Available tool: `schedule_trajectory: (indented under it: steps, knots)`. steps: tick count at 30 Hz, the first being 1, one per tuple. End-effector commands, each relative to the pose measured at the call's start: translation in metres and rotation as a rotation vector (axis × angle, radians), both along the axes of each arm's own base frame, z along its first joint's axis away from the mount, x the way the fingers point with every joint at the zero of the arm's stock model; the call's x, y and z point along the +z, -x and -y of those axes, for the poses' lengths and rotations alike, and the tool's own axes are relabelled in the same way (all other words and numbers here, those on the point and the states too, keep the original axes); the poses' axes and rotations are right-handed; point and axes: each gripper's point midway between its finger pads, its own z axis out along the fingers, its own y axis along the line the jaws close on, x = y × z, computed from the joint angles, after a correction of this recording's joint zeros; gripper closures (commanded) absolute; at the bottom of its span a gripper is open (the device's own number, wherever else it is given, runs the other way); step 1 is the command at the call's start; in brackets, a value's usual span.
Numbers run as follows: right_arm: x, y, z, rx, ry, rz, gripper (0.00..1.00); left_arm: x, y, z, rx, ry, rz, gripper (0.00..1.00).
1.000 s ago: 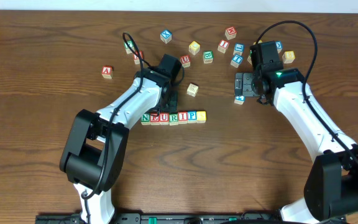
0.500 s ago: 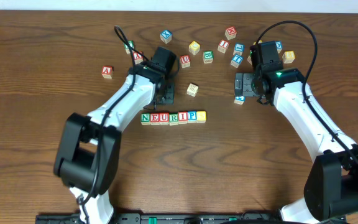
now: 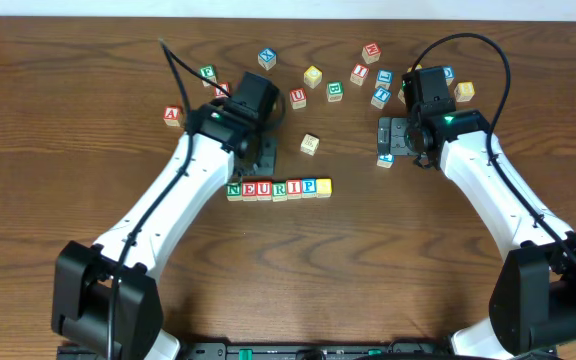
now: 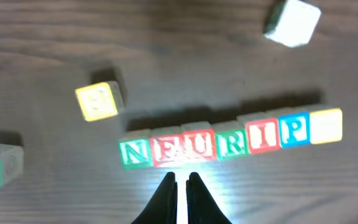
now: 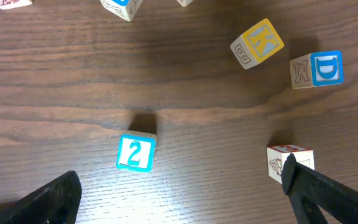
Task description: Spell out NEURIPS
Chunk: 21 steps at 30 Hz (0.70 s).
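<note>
Seven cubes lie touching in one straight row (image 3: 278,188) near the table's middle. In the left wrist view the row (image 4: 229,143) reads N, E, U, R, I, P and ends in a yellow-faced cube (image 4: 325,126). My left gripper (image 4: 180,178) is shut and holds nothing. It hovers just behind the N–E end of the row without touching it, and in the overhead view the left gripper (image 3: 265,157) is above that same end. My right gripper (image 3: 386,138) stands wide open at the right, holding nothing. A blue "2" cube (image 5: 135,152) lies ahead of the right gripper (image 5: 180,180).
Loose cubes are scattered along the back of the table, among them an A cube (image 3: 172,116), a pale cube (image 3: 310,144) and a cluster (image 3: 358,75). Near my right fingers lie a K cube (image 5: 258,42), a D cube (image 5: 317,68) and a picture cube (image 5: 289,163).
My left gripper has closed fully and risen higher above the table. The row and the right arm have not moved.
</note>
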Motion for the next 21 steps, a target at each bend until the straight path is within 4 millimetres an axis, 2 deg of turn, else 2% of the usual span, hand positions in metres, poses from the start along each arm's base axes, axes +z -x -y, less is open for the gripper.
schedule_trajectory:
  steps: [1,5,10,15,21]
  knots:
    - [0.007,-0.005,0.001,-0.016,-0.006,0.018,0.01,-0.007,0.014,0.014,-0.031,-0.012,-0.018,0.93]
    - [0.007,-0.005,0.003,-0.017,0.005,0.018,0.01,-0.019,0.030,0.035,-0.071,-0.014,-0.028,0.93]
    - [0.006,-0.004,0.003,-0.015,0.007,0.014,0.01,-0.037,0.035,0.054,-0.061,0.021,0.009,0.92]
    - [0.005,0.001,0.009,-0.022,0.041,-0.006,0.01,-0.057,0.038,0.046,-0.010,-0.001,0.024,0.93]
    - [0.004,0.004,0.013,-0.029,0.058,-0.017,0.01,-0.068,0.045,0.042,-0.010,-0.014,0.007,0.93]
